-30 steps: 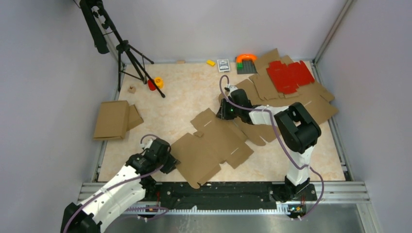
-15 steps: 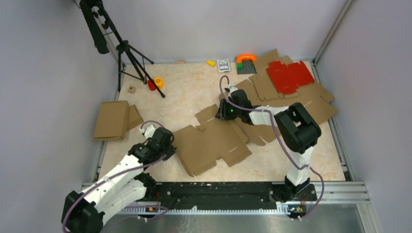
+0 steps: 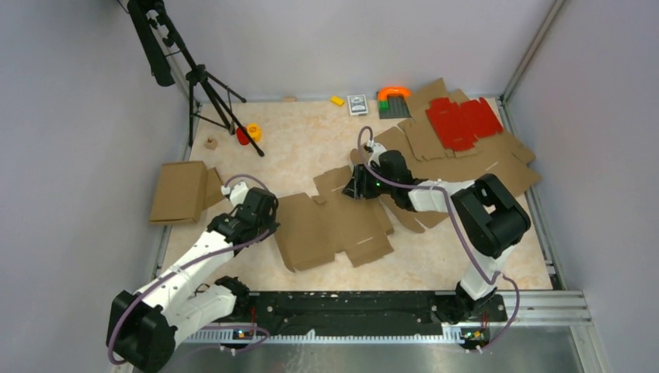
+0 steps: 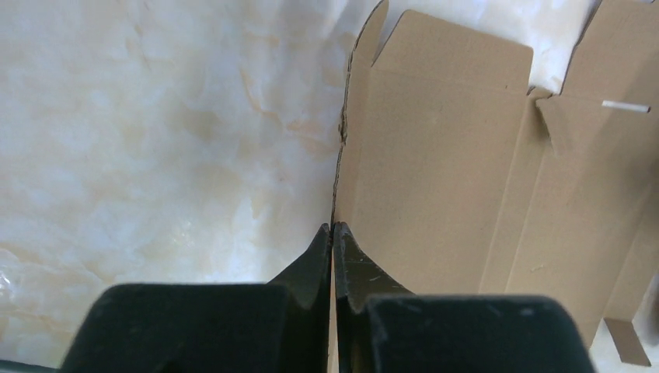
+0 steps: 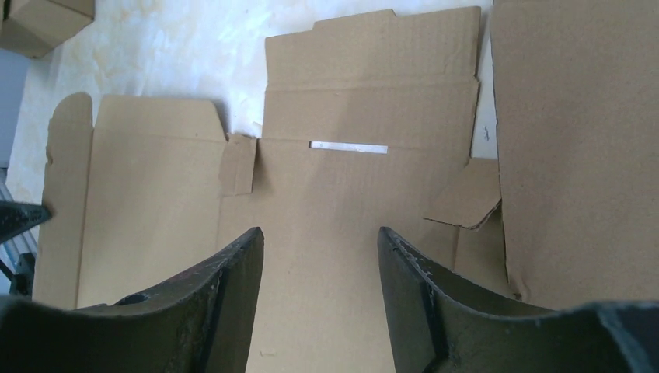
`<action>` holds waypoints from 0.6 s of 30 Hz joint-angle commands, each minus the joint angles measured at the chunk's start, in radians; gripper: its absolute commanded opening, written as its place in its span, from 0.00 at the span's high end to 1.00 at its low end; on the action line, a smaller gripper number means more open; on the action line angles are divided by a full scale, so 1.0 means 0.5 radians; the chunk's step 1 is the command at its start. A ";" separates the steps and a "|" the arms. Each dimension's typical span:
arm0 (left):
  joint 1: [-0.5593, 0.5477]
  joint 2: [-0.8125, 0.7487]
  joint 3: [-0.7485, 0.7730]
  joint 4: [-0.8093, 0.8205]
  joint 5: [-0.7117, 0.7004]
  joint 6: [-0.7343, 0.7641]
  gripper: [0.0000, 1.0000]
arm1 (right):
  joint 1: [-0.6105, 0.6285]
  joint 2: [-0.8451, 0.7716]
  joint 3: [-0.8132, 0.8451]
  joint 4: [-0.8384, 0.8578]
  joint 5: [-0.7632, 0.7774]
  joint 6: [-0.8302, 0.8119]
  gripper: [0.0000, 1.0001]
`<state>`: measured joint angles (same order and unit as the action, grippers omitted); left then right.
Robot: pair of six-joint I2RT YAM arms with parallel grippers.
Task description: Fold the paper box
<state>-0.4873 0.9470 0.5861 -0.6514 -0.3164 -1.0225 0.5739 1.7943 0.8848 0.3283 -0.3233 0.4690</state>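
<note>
Left tool (image 4: 332, 229) is pinching the paper box (image 4: 443, 163) edge (box lying on tabletop (image 4: 155, 140)); right tool (image 5: 320, 237) is hovering above it, jaws apart.

Brown paper box (image 3: 334, 225) flat on table (image 3: 303, 144), left fingers (image 3: 270, 228) at its edge

Plain brown paper box (image 3: 334, 225), cream table (image 3: 295, 148) w/ marble veining, bright red sheet (image 3: 462, 120).

A: How is the robot built?
B: The left arm (image 3: 190, 268) has white links and black joints, the right arm (image 3: 426, 198) too; a purple cable (image 3: 242, 177) loops along each.
A: The tips?
B: Left end effector (image 4: 332, 229) and right end effector (image 5: 319, 233): black fingers (image 5: 225, 303), scuffed pale.
</note>
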 commanded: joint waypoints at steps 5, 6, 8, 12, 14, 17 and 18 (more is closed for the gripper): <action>0.126 0.004 0.083 0.091 -0.186 0.342 1.00 | -0.003 -0.239 -0.164 0.355 0.030 -0.053 0.40; 0.146 0.005 0.096 0.101 -0.167 0.403 1.00 | -0.006 -0.248 -0.158 0.323 0.048 -0.060 0.40; 0.190 0.020 0.133 0.122 -0.108 0.496 1.00 | -0.007 -0.273 -0.171 0.321 0.105 -0.111 0.39; 0.246 0.069 0.210 0.080 -0.127 0.662 1.00 | -0.010 -0.379 -0.230 0.298 0.251 -0.185 0.34; 0.291 0.062 0.234 0.037 -0.134 0.726 1.00 | -0.012 -0.445 -0.280 0.306 0.348 -0.202 0.31; 0.326 -0.013 0.233 0.072 -0.060 0.730 1.00 | -0.023 -0.488 -0.286 0.253 0.397 -0.206 0.27; 0.336 -0.027 0.242 0.073 -0.035 0.728 1.00 | -0.031 -0.478 -0.280 0.231 0.402 -0.188 0.25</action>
<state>-0.3416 0.9749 0.6689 -0.6342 -0.3588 -0.7097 0.5716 1.6009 0.7437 0.4232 -0.1844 0.3996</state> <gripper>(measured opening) 0.001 0.726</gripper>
